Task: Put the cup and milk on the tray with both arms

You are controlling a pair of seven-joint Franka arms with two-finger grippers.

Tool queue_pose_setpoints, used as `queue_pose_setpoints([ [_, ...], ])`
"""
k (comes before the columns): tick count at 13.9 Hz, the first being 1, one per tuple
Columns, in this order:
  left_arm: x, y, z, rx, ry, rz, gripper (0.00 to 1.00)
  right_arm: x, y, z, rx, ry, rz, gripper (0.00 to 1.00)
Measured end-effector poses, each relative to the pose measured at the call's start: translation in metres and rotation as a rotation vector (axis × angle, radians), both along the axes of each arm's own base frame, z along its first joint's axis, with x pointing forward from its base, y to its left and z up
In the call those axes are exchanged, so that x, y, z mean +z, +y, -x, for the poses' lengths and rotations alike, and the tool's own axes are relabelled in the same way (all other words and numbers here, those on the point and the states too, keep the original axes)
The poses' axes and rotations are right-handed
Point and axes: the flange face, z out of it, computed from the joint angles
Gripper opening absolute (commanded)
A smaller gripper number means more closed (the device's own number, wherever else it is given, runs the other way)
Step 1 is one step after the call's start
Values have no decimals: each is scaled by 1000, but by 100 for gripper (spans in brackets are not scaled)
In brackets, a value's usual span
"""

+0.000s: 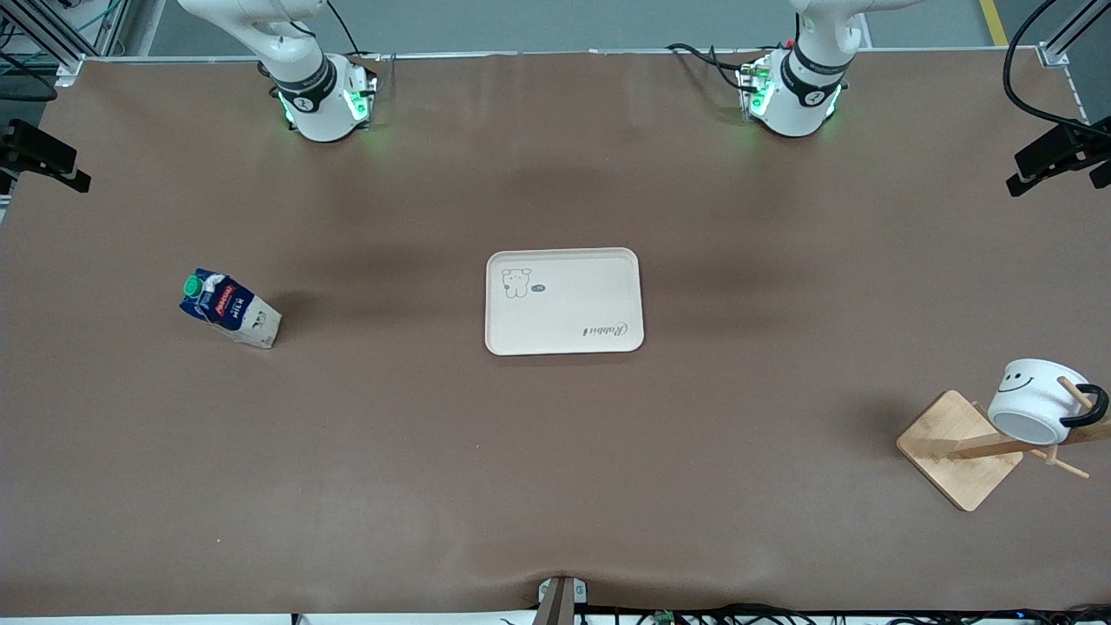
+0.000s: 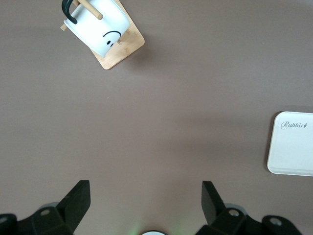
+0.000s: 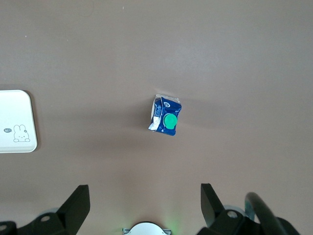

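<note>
One cup (image 1: pixel 1037 401) on one rack (image 1: pixel 959 449), one milk (image 1: pixel 229 307), one tray (image 1: pixel 563 300), both grippers (image 2: pixel 145 198) (image 3: pixel 145 200) wide, empty

Two white arms rise from rounded white bases: the right arm (image 1: pixel 299 82) and the left arm (image 1: pixel 803 82). Each base carries a black ring joint with a small white mark and glows green at its sides, and black cables run to both. The left gripper (image 2: pixel 145 196) and right gripper (image 3: pixel 145 197) have matte black, wedge-shaped fingers on black bodies with small round screw holes.
</note>
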Motion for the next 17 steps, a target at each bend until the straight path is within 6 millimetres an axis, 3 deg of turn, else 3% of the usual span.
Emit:
queue_pose_setpoints([
  [3,0,4,0,6,1,0,100,0,0,0,0,0,0,100],
  [9,0,52,-5,38,-80,-1,100,0,-2,0,-3,0,0,100],
  [11,-17,77,-10,21,-145,59,100,0,-3,0,-6,0,0,100],
  [14,-59,131,-11,-2,-242,108,100,-4,-4,-2,-7,8,0,100],
  [17,-93,139,-17,16,-341,82,100,-9,-3,-5,-5,16,-1,100],
])
